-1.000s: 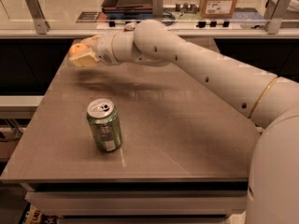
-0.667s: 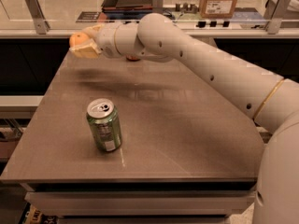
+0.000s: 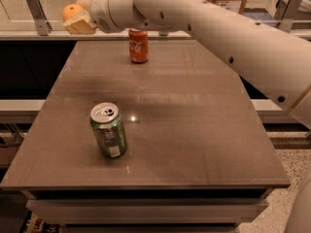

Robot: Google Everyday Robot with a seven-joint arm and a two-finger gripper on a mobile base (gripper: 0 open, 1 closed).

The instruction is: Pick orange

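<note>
Two cans stand upright on the brown table [image 3: 194, 130]: a green can [image 3: 108, 130] near the front left, its pull-tab top facing up, and a red cola can [image 3: 138, 46] at the far edge, well apart from it. The white arm [image 3: 218, 28] reaches in from the right across the back of the table, passes above the red can and ends at the gripper [image 3: 77, 14] in the upper left of the view. Its fingers [image 3: 81, 25] pinch the orange [image 3: 71, 10] (one pale pad sits beneath the fruit, the other shows only partly above it). The fruit hangs in the air, clear of the table top, near the table's far left corner. A grey metal bracket [image 3: 36, 11] stands to the left of the orange.
</note>
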